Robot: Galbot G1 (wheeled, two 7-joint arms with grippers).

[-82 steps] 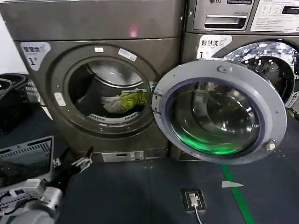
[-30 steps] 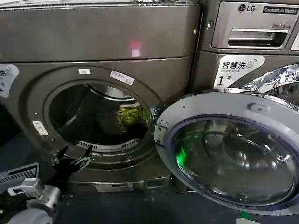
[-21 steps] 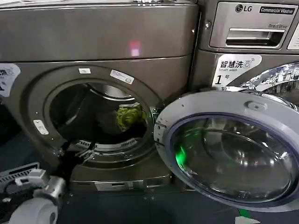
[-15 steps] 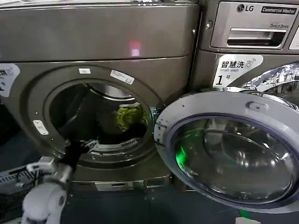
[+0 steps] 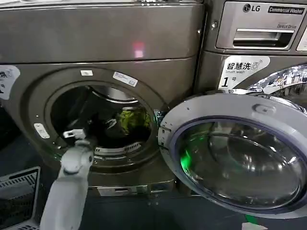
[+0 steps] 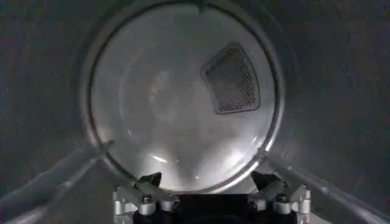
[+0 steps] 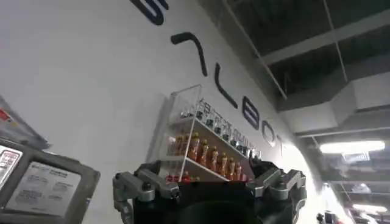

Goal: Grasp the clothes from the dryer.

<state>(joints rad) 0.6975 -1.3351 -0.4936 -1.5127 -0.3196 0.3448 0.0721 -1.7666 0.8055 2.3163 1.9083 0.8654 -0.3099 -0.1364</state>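
Inside the dryer porthole | left claw spread, empty | clothes just beyond | open door beside.

A: What differs from 2.7 s back?

B: Head view sits closer to the dryer now; porthole fills more of the frame. Left arm is up off the floor and reaching through the porthole; the left gripper is inside the drum, just beside the clothes.

A: At 0.5 s ago?

B: Gripper was at the lower rim then. Grey-white piece is harder to see now, possibly behind the gripper.
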